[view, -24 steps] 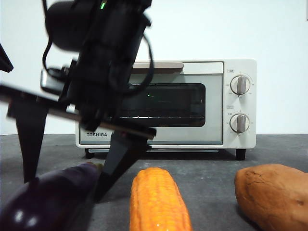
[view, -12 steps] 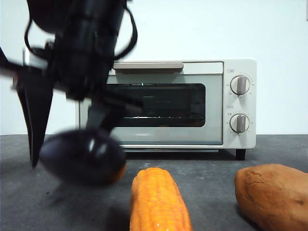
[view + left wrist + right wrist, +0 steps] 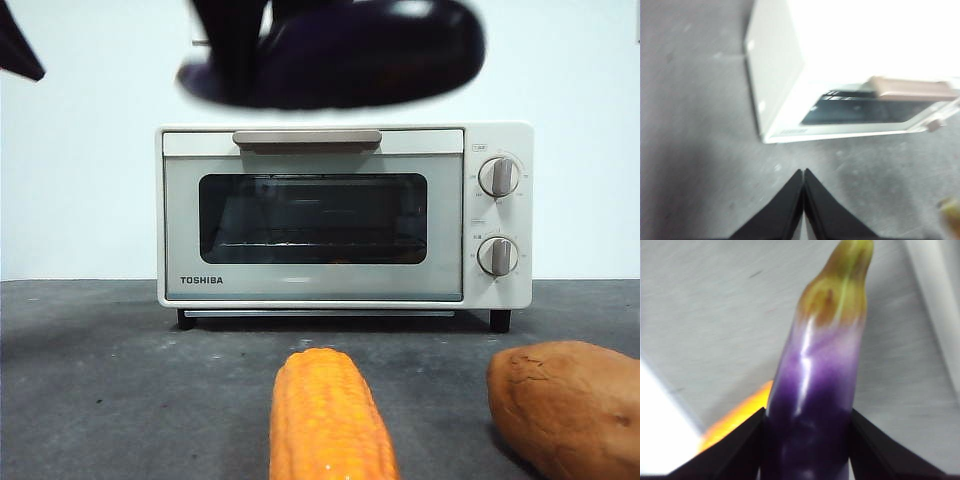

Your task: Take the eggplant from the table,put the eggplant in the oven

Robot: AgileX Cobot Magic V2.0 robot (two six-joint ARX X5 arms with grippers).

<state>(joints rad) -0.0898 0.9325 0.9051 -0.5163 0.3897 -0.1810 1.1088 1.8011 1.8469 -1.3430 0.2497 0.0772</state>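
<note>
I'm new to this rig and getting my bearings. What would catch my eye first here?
The eggplant, clamped by the right gripper, hangs high above the shut oven. On the table in front, a corn cob and a sweet potato lie apart. The left gripper waits, fingers shut.

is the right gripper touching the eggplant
Touching. The right wrist view shows the right gripper with both black jaws pressed against the eggplant.

Glossy dark purple eggplant (image 3: 340, 55): blurred, top cut off by front view's edge.
Orange corn cob (image 3: 328, 420): lower end cut off.
Brown sweet potato (image 3: 570, 405): right side cut off.
</note>
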